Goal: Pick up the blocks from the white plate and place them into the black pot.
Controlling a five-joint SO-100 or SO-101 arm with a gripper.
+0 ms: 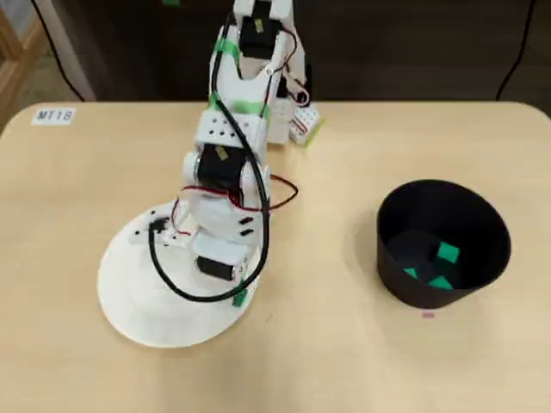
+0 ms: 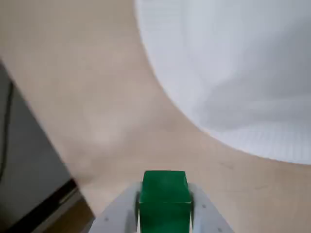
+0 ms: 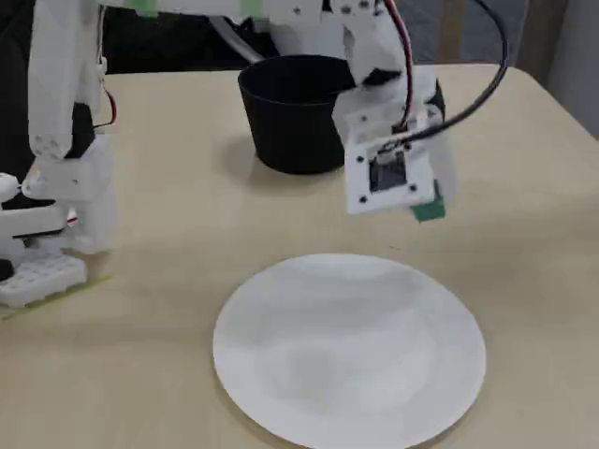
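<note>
My gripper [image 2: 164,209] is shut on one green block [image 2: 164,190], which shows between the two white fingers at the bottom of the wrist view. In the fixed view the gripper [image 3: 428,210] hangs in the air above the far right rim of the white plate [image 3: 346,355], whose surface is bare. From overhead, the gripper [image 1: 240,297] sits over the right edge of the plate [image 1: 142,301], and the arm hides part of the plate. The black pot [image 1: 482,225] stands to the right with green blocks [image 1: 447,252] on its floor.
The arm's base [image 1: 284,120] is fixed at the table's far edge, beside a small white-and-green piece [image 1: 303,126]. A label reading MT18 [image 1: 53,114] lies at the far left corner. In the wrist view the table edge [image 2: 53,160] runs close on the left.
</note>
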